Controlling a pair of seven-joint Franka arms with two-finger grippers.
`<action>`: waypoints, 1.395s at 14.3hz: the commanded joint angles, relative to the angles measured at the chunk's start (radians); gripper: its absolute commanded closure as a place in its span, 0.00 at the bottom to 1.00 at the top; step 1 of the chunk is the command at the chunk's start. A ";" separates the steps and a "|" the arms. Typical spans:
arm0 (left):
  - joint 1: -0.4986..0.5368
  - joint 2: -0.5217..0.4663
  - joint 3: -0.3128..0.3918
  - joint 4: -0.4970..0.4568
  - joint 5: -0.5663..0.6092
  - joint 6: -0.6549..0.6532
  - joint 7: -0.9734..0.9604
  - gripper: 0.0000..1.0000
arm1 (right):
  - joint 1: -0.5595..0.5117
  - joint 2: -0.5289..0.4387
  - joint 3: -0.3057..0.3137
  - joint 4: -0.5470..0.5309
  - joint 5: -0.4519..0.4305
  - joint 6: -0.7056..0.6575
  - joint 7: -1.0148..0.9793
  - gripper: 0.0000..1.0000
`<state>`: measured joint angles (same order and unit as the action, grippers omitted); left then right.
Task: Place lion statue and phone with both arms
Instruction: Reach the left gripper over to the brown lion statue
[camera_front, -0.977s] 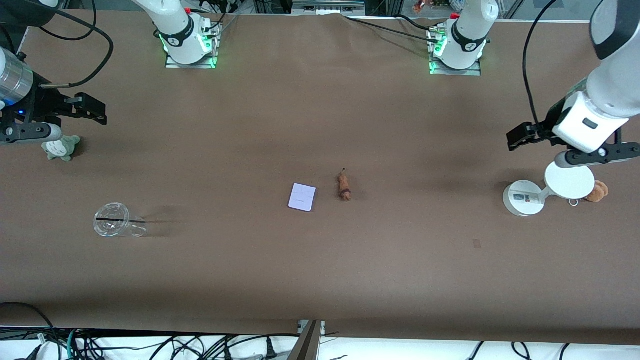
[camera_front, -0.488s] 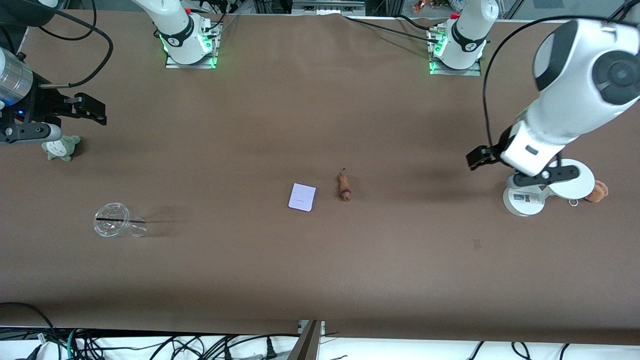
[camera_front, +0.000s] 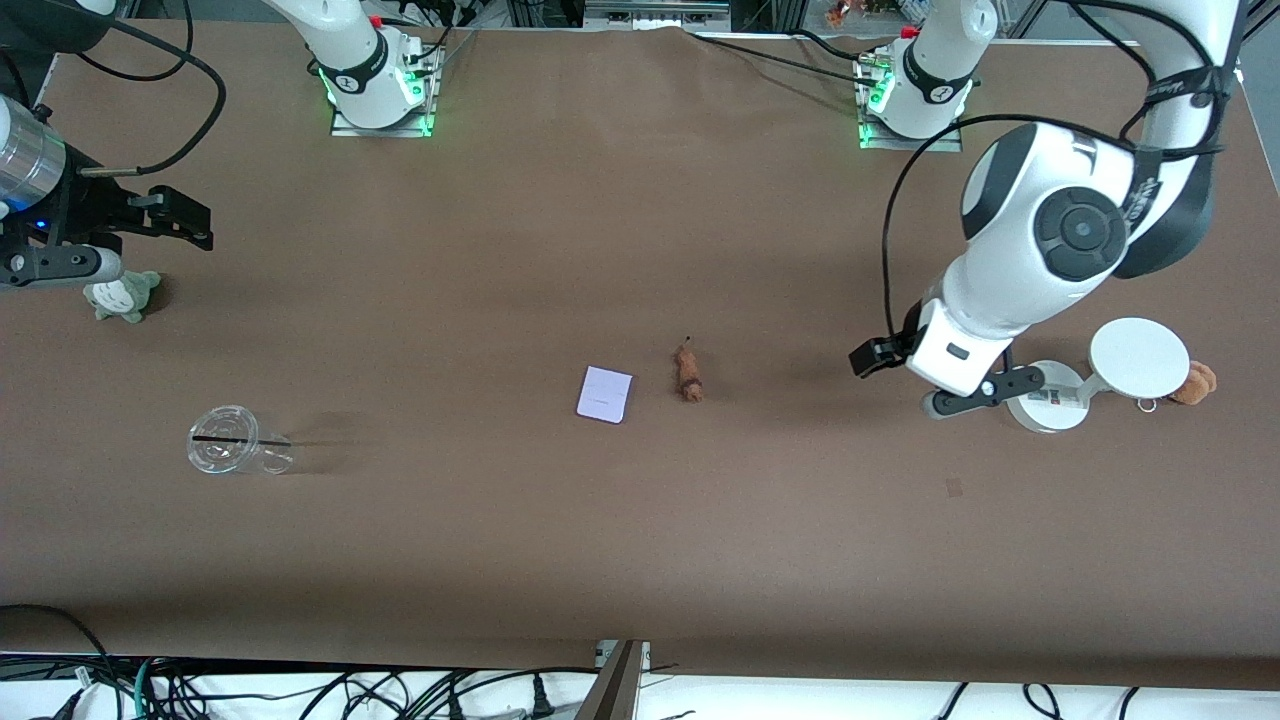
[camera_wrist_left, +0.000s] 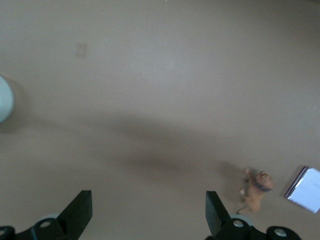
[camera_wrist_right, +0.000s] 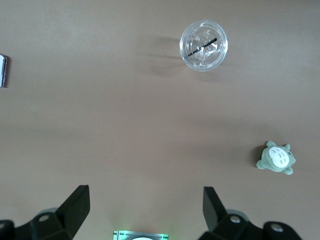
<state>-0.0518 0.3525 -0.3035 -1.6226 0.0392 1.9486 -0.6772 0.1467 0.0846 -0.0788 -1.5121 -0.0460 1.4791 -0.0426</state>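
The lion statue (camera_front: 688, 373), a tiny orange-brown figurine, lies on the brown table near its middle. The phone (camera_front: 605, 394), a pale flat slab, lies just beside it toward the right arm's end. My left gripper (camera_front: 905, 383) hangs open and empty over bare table between the lion statue and the white stand. The left wrist view shows the lion statue (camera_wrist_left: 256, 192) and the phone (camera_wrist_left: 305, 189) off to one side of the left gripper (camera_wrist_left: 148, 200). My right gripper (camera_front: 120, 240) waits open and empty over the grey-green plush; the right wrist view shows this gripper (camera_wrist_right: 145, 197) and the phone (camera_wrist_right: 2, 70) at the frame's edge.
A white stand (camera_front: 1048, 397) with a disc top and an orange-brown plush (camera_front: 1195, 383) sit at the left arm's end. A clear lidded cup (camera_front: 228, 452) and a grey-green plush (camera_front: 122, 295) sit at the right arm's end.
My left arm has swung from above the white stand's disc toward the table's middle, closer to the lion statue. The right arm has not moved.
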 joint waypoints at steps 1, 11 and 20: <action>-0.072 0.066 0.000 0.024 0.019 0.065 -0.128 0.00 | -0.003 0.007 0.001 0.021 0.000 -0.006 0.004 0.00; -0.304 0.331 0.007 0.139 0.153 0.170 -0.476 0.00 | -0.004 0.007 -0.001 0.021 0.000 -0.006 0.003 0.00; -0.424 0.506 0.070 0.296 0.189 0.181 -0.631 0.00 | -0.009 0.007 -0.001 0.020 -0.002 -0.006 0.003 0.00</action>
<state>-0.4259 0.8048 -0.2736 -1.3991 0.1993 2.1349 -1.2734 0.1456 0.0851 -0.0804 -1.5111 -0.0460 1.4791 -0.0425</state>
